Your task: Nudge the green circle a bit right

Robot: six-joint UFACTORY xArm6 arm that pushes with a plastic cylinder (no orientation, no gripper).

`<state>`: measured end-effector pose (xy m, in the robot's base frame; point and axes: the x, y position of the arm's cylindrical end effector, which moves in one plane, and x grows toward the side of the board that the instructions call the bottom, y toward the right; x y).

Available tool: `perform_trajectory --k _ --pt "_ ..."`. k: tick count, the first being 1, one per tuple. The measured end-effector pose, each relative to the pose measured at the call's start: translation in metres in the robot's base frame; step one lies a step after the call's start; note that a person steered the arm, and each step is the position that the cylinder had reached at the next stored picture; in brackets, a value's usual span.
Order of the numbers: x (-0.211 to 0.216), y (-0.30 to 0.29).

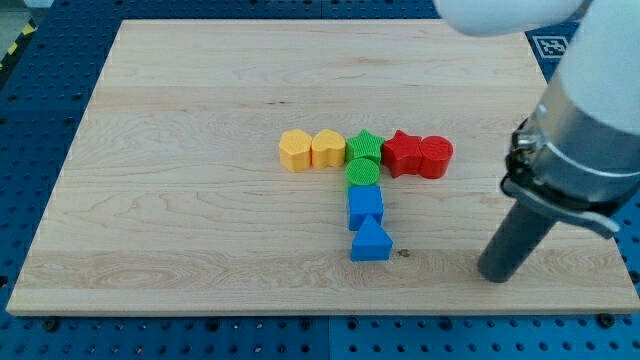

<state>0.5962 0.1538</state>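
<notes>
The green circle (363, 171) sits near the middle of the wooden board (180, 200). A green star (366, 145) touches it above and a blue block (365, 206) touches it below. A blue triangle (371, 242) lies below that block. A yellow hexagon (295, 150) and a yellow heart (328, 148) lie left of the star. A red star (402, 152) and a red block (436, 157) lie right of it. My tip (496, 275) rests on the board at the lower right, well to the right of the blue triangle and clear of all blocks.
The arm's grey body (585, 130) fills the view's right side above the rod. A blue perforated table (40, 90) surrounds the board. The board's bottom edge lies just beyond my tip.
</notes>
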Motion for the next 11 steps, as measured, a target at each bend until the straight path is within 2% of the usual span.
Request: perform_trajectory --k 2,3,4,11 --pt "0.021 -0.092" --pt "0.014 -0.162" --pt "-0.022 -0.181" --pt "-0.137 -0.142"
